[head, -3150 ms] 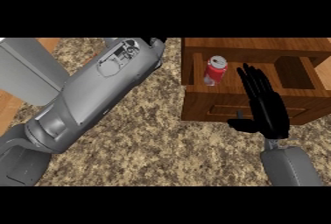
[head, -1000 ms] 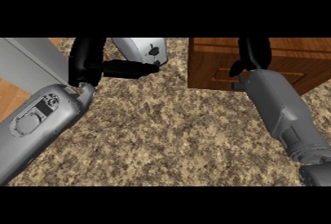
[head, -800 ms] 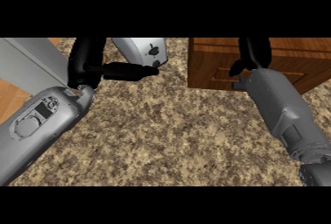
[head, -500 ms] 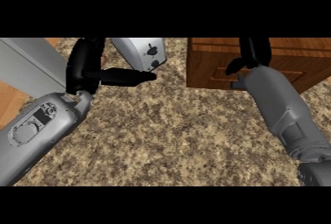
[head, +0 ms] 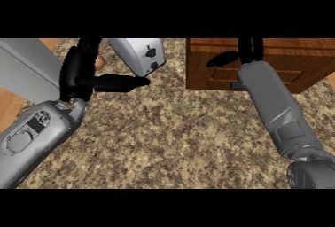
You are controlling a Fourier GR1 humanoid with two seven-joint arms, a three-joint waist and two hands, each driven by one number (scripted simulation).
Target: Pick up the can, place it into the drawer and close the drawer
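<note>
- The left hand (head: 88, 73) is hanging over the counter's (head: 170, 133) left side, fingers straight and holding nothing, thumb pointing right toward the toaster (head: 141, 53)
- The toaster is standing at the far edge, between the two arms
- The right hand (head: 243, 51) is lying against the drawer (head: 288, 62) front; only a thumb and wrist are showing, so whether it is curling or flat cannot be told
- The can is not showing anywhere; judging by the shut-looking front, closing is nearly finishing, calling only for a last push inward

The right hand (head: 243, 52) is mostly cut off by the top band above the drawer (head: 262, 66), so its fingers cannot be read.
</note>
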